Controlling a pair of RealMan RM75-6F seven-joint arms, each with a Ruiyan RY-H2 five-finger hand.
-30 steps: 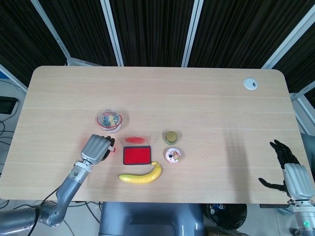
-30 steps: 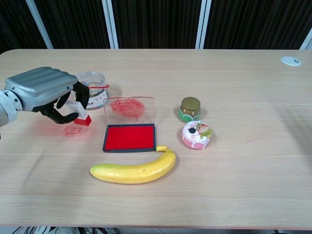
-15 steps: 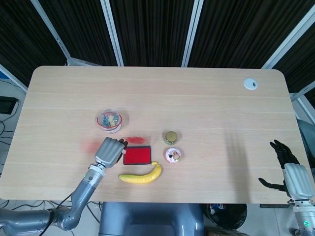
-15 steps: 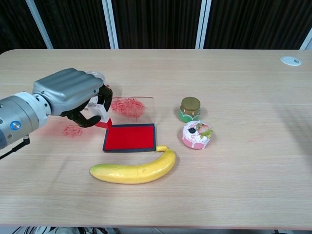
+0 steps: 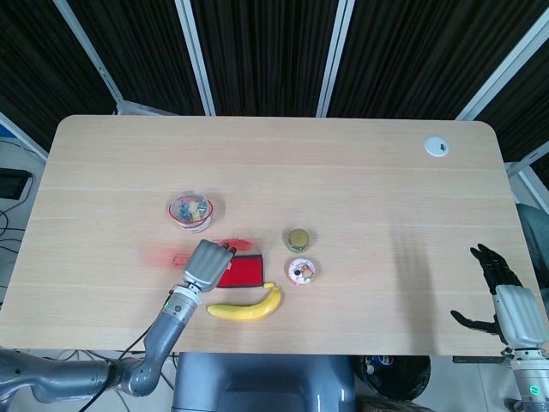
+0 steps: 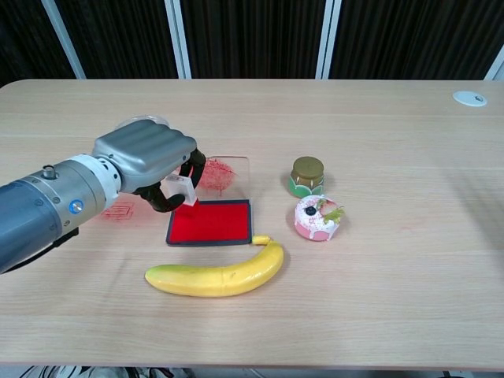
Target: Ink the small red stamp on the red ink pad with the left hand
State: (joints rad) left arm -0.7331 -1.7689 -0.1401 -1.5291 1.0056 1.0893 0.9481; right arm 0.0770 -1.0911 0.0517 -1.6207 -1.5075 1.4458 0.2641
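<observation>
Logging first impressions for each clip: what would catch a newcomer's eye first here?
The left hand stands out first, gripping the small red stamp over the left end of the bright red ink pad, whose clear lid stands open and smeared with red. Next comes the yellow banana lying just in front of the pad, with a red stamp print on the table to the pad's left.

Stamp [image 6: 187, 191] over ink pad [image 6: 211, 223] left edge; banana [image 6: 216, 274] in front, jar [image 6: 307, 176] right.
</observation>
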